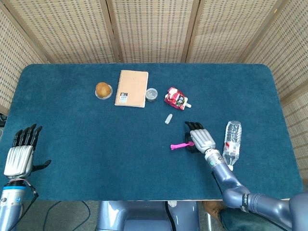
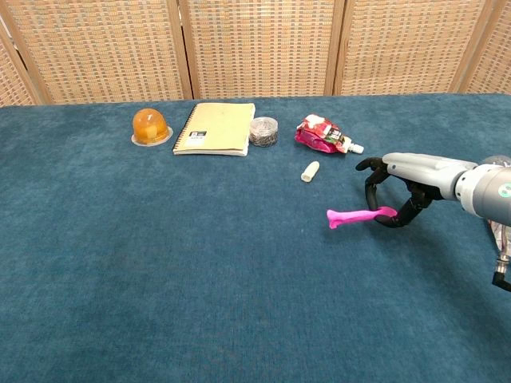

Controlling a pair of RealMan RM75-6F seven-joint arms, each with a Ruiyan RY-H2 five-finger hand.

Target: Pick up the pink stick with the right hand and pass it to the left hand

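Note:
The pink stick [image 2: 351, 215] [image 1: 179, 145] hangs a little above the blue table, pointing left. My right hand [image 2: 403, 191] [image 1: 198, 136] pinches its right end between thumb and curled fingers. My left hand [image 1: 20, 153] hovers at the table's near left corner, fingers straight and apart, holding nothing; the chest view does not show it.
A clear water bottle [image 1: 231, 138] lies just right of my right hand. Further back sit a small white tube [image 2: 310, 171], a red pouch [image 2: 321, 133], a small round tin [image 2: 263, 132], a tan notebook [image 2: 215, 128] and an orange jelly cup [image 2: 150, 126]. A wicker screen stands behind.

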